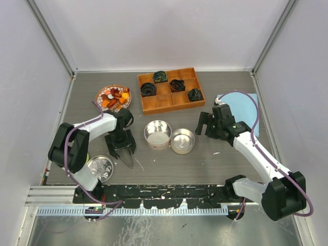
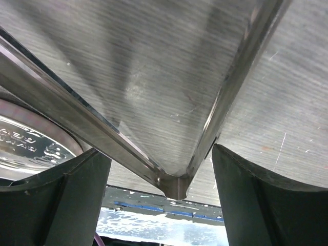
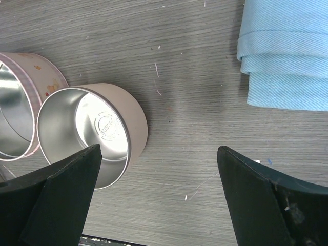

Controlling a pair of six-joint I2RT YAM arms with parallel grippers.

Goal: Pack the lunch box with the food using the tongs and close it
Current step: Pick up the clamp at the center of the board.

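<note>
The silver tongs (image 1: 127, 161) lie on the table near the front edge. My left gripper (image 1: 123, 151) is down over them, open. In the left wrist view the tongs' joined end (image 2: 177, 185) sits between my two dark fingers (image 2: 61, 205), and the gripper (image 2: 160, 154) straddles both arms. The lunch box is two open round tins, a bigger one (image 1: 157, 134) and a smaller one (image 1: 183, 141). Its embossed lid (image 1: 101, 167) lies to the left of the tongs. The food (image 1: 114, 97) is heaped on a small plate at the back left. My right gripper (image 1: 205, 124) hovers open beside the smaller tin (image 3: 92, 130), holding nothing.
A wooden compartment tray (image 1: 164, 101) with dark coiled lumps stands at the back centre. A folded blue cloth (image 1: 241, 106) lies at the right, also in the right wrist view (image 3: 284, 56). The metal rail (image 1: 154, 192) runs along the near edge.
</note>
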